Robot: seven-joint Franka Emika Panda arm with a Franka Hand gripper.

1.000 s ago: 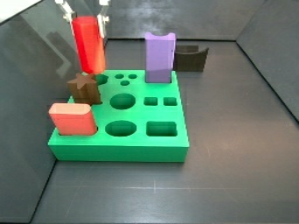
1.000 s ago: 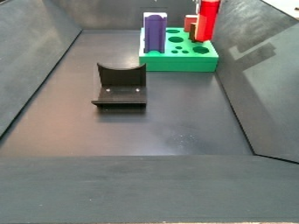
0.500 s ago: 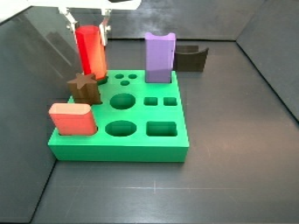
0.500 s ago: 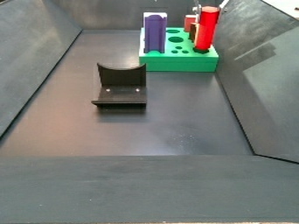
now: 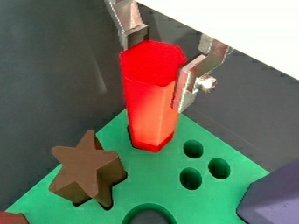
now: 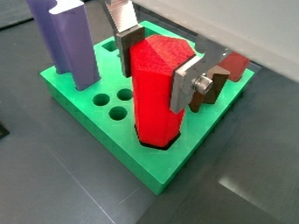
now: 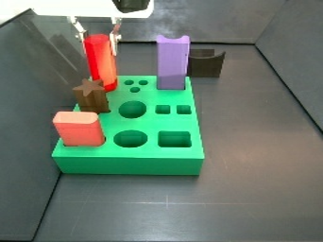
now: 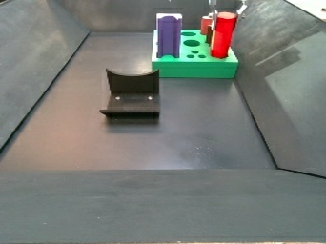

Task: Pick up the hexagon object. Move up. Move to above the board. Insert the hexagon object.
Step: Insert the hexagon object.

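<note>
Hexagon object (image 5: 152, 96), glossy red faceted prism, stands in the green board (image 6: 117, 131) (silver-plate fingers (image 5: 193, 74) clamped on it).

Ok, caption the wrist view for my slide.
Gripper holds the red hexagon object upright, its base in the green board beside a brown star block.

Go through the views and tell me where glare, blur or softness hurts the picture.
In both wrist views the flat silver-plated claw beside the tall bright red hexagon prism looks sharp. In a side view the grey walls carry pale reflections, and the flat green board is soft. In a side view the board is small, far and low in detail.
</note>
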